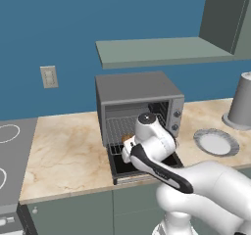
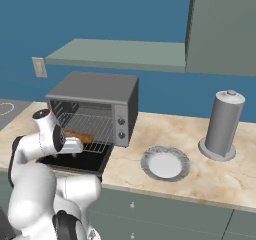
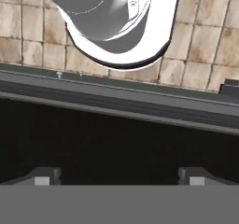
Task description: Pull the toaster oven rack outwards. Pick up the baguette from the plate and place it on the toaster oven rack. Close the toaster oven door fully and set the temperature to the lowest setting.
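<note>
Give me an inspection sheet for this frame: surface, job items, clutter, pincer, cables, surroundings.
Surface: marble counter, stovetop at its left end.
Job's things: toaster oven with door folded down; rack pulled out; baguette lying on the rack; plate bare.
Clutter: tall grey canister right of the plate.
Pincer: pincer open, holding nothing, over the dark door glass.
Cables: nothing seen.
Surroundings: blue wall, shelf, wall outlet, cabinets below.

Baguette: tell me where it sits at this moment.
In the right base view the baguette lies on the pulled-out toaster oven rack, at its front left, above the lowered toaster oven door. The plate stands bare to the oven's right.
</note>
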Controlling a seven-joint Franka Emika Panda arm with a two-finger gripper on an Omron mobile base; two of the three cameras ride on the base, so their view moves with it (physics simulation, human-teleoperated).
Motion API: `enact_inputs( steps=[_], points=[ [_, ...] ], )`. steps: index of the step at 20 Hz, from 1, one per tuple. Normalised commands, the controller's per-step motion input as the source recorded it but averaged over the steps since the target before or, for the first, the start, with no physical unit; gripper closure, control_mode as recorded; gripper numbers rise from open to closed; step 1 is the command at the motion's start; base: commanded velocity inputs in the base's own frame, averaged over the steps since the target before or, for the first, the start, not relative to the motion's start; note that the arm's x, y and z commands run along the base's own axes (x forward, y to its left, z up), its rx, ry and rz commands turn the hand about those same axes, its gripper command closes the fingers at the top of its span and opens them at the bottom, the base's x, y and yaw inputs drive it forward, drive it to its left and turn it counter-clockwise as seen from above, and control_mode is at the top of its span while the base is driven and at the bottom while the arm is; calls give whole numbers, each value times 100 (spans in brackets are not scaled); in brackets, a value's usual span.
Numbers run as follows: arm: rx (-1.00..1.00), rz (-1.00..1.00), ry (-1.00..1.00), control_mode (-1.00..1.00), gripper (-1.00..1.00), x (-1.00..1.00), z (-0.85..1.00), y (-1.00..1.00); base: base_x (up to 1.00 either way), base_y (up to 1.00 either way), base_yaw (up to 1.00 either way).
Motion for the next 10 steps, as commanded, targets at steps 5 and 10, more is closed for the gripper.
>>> enact_inputs(
  steps=[5, 10],
  points=[
    [0, 0, 0, -100, -100, 34, -18, -8, 0, 0, 0],
    [0, 0, 0, -100, -100, 37, -13, -11, 0, 0, 0]
  ],
)
